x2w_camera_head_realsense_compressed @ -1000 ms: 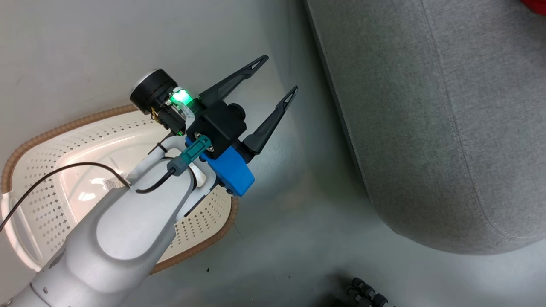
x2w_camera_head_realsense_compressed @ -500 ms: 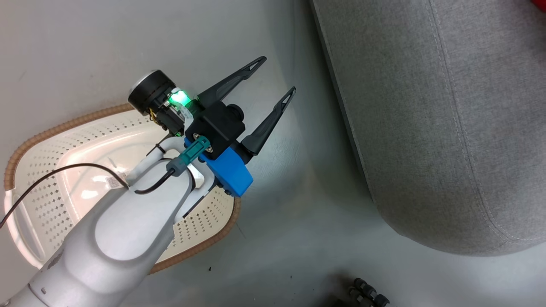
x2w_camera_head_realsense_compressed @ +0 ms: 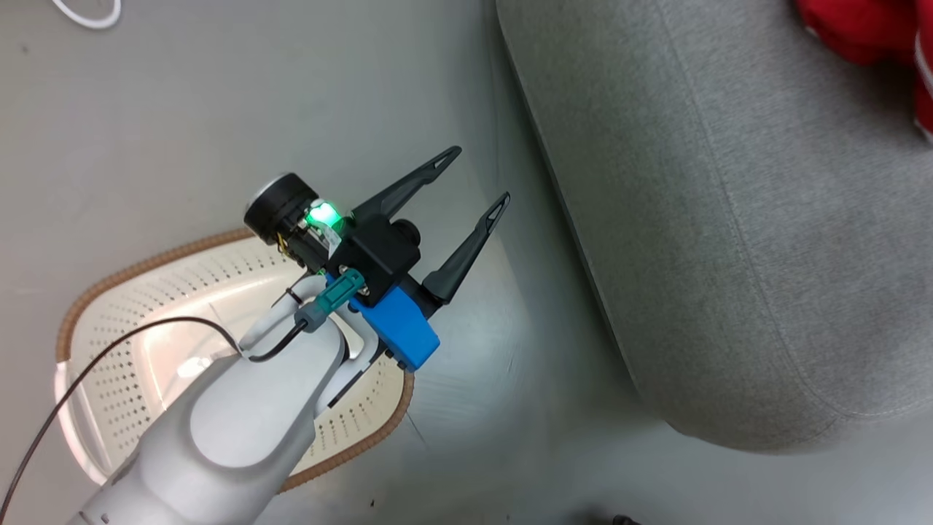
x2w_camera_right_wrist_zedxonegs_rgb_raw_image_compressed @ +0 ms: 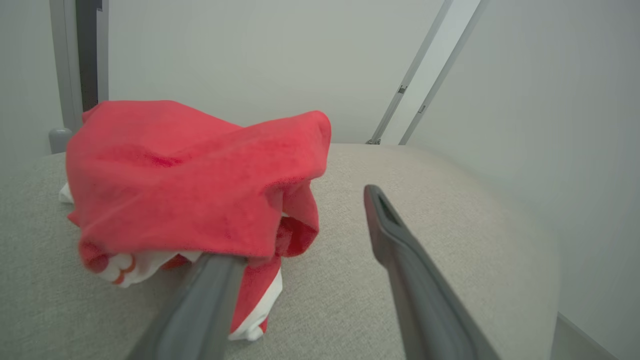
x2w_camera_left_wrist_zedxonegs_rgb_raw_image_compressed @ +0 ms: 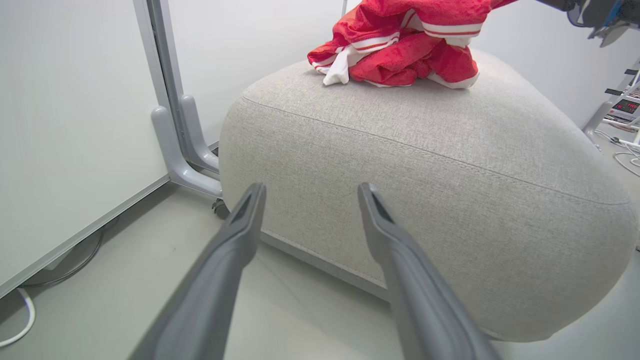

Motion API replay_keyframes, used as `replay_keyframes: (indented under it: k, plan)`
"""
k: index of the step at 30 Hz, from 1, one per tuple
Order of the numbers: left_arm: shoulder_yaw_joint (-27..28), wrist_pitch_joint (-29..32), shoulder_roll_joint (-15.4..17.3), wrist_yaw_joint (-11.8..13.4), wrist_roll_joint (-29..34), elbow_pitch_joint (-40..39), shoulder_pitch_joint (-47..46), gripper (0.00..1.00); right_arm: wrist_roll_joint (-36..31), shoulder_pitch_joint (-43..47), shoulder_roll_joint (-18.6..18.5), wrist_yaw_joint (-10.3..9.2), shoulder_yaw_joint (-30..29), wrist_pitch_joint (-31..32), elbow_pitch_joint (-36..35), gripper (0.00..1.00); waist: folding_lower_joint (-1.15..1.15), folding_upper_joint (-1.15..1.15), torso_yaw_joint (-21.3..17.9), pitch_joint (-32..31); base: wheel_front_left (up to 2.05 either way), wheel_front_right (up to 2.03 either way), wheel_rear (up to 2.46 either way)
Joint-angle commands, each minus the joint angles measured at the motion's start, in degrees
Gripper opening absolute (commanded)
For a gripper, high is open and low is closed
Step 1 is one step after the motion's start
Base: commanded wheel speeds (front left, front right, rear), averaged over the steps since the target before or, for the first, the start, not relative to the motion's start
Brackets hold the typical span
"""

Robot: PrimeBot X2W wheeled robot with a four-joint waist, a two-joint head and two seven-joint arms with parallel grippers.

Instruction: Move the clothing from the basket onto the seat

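- Left gripper: jaws released, nothing between them. It hangs above the basket's near rim, fingers pointing toward the seat.
- Right gripper: jaws spread over the seat top, not clamped. The tip of one finger is hidden under a fold of the clothing; the other finger is bare.
- Clothing: a red heap with white trim on the seat's top, far side from the basket. The visible part of the basket holds no fabric; the left forearm hides the rest.
- Judgement: task near done, or done, if nothing lies under the forearm.
- Risk 1: the fold draped over the right gripper's left finger may catch. Pulling straight back could drag the heap along, or off the seat.
- Risk 2: the heap is loose and the seat top is rounded, so a nudge could make it slide.
- Risk 3: the black cable on the left arm crosses over the basket and may snag the rim on a low sweep.
- Writing: a red digit display beyond the seat, too small to read. No brand or label is legible.
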Motion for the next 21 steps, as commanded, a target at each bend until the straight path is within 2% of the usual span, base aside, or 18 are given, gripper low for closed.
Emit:
replay_keyframes:
  k: [1,13,21]
  plan:
    - [0.00,-0.69,-0.20,0.22,-0.46,0.51,0.96,1.00,0.15,2.61,0.37,-0.06,0.19,0.00,-0.41,1.00,0.00,0.00,0.21,-2.61,0.00,0.00,0.00]
    - [-0.03,-3.16,-2.57,0.98,-2.63,3.48,5.69,1.00,0.40,16.78,-0.48,-0.06,0.67,0.00,0.81,1.00,0.00,0.00,1.51,-10.83,0.00,0.00,0.00]
    - [1.68,-3.92,-3.81,2.06,-4.06,4.40,9.41,1.00,0.80,21.76,0.75,-0.06,1.68,0.00,-5.43,1.00,0.00,0.00,2.43,-16.32,0.00,0.00,0.00]
